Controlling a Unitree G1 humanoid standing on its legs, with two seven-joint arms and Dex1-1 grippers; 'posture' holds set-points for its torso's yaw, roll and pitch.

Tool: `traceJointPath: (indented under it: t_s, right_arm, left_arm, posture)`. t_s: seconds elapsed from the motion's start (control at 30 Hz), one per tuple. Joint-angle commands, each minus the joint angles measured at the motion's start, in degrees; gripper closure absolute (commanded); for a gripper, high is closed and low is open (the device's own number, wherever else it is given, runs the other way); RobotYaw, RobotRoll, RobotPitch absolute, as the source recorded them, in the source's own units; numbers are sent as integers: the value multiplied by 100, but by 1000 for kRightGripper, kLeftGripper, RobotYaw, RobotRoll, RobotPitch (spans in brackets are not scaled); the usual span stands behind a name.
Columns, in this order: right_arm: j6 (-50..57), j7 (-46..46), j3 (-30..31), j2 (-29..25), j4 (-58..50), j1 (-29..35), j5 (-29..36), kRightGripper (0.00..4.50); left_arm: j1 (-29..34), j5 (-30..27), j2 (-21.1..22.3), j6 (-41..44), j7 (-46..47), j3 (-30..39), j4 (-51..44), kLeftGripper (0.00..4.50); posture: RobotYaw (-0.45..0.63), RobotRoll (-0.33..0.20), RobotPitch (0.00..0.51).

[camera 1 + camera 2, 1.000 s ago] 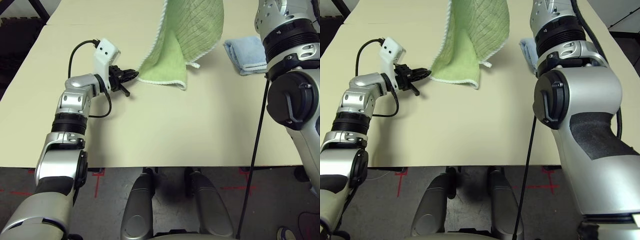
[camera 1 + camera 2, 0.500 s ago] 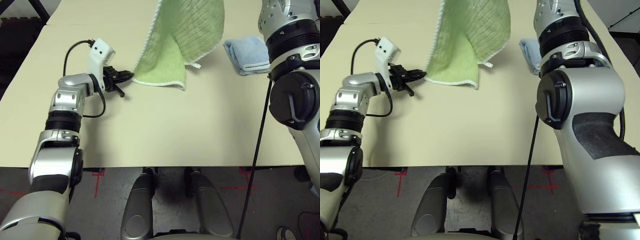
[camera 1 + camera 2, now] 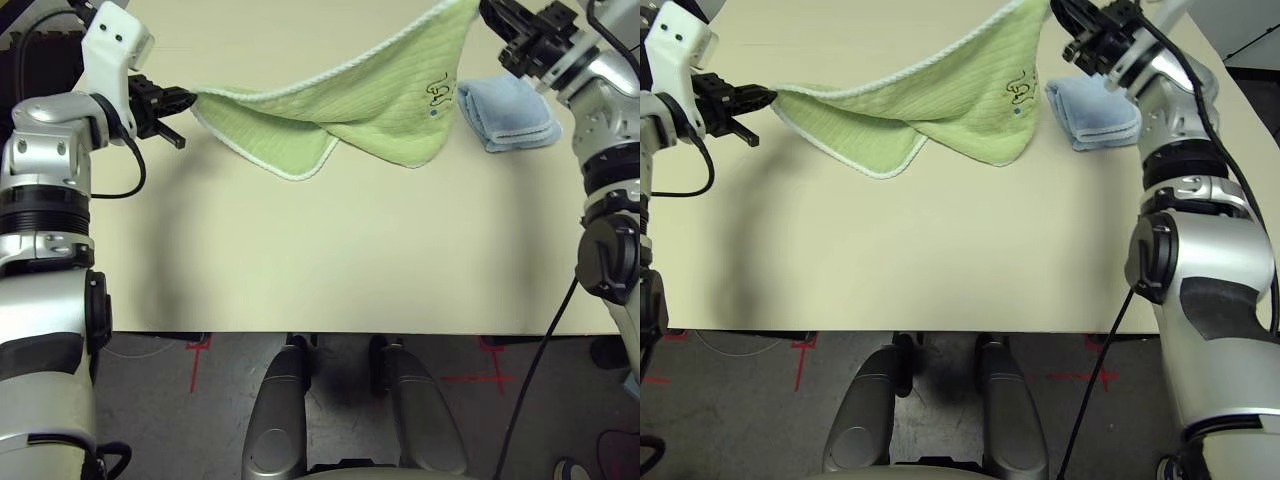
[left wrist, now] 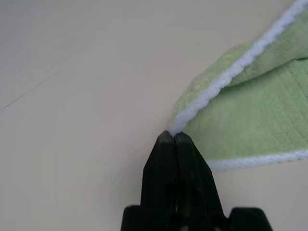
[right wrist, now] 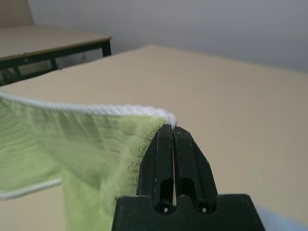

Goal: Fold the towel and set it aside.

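Note:
The light green towel (image 3: 340, 105) with white edging hangs stretched above the table between my two grippers, sagging in the middle where its lower folds touch the tabletop. A small dark embroidered mark (image 3: 438, 92) shows near its right end. My left gripper (image 3: 188, 98) is shut on the towel's left corner (image 4: 175, 126). My right gripper (image 3: 490, 12) is shut on the towel's right corner (image 5: 169, 118) at the far right, held higher.
A smaller light blue folded towel (image 3: 508, 110) lies on the table at the far right, just beyond the green towel's right end. The beige table (image 3: 330, 260) spreads wide toward its front edge. A second table (image 5: 53, 41) stands in the background.
Both arms moved apart: the left gripper pulled its corner left and up, the right gripper came down into view at the right. The towel went from hanging upright to being stretched out sideways.

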Motion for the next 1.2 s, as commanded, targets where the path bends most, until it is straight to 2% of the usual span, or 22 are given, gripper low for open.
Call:
traceJointPath:
  t_s: [0.03,0.1,0.3,0.43,0.63,0.73,0.87,1.0,1.1,1.2]
  right_arm:
    - [1266,518,222,-302,-322,33,32,4500]
    - [1428,621,351,-373,-460,57,-66,4500]
    - [1512,-202,619,-394,107,-325,-580,4500]
    - [1933,-68,734,-341,414,-507,-672,4500]
    - [2765,850,888,-348,396,-542,-608,4500]
    - [2868,1494,1085,-481,245,-489,-681,4500]
    - [2901,1821,1237,-556,105,-397,-733,4500]
    - [2647,1673,1172,-474,18,-294,-693,4500]
    - [2333,1427,882,-366,-19,-339,-480,4500]
    - [2239,1304,921,-352,31,-325,-566,4500]
  left_arm:
    - [-413,199,161,122,-538,-241,417,4487]
    - [-593,224,158,71,-681,-269,623,4487]
    - [-1230,383,-11,-206,307,-90,1700,4487]
    - [-1344,403,-107,-267,683,-32,2079,4487]
    - [-1300,471,-112,-108,133,-155,2207,4487]
    - [-1270,570,-15,-32,-690,-338,2181,4487]
    - [-1208,627,38,40,-1486,-485,2085,4487]
    - [-1098,543,-65,-88,-1443,-368,1992,4487]
    - [-1093,462,-118,-177,-1475,-272,1906,4487]
    - [-1114,562,-103,-286,-1259,-270,1980,4487]
  posture:
    - [98,0,285]
    - [92,0,293]
    - [80,0,312]
    - [82,0,323]
    - [82,0,329]
    - [77,0,324]
    - [74,0,326]
    - [74,0,326]
    - [75,0,327]
    - [73,0,329]
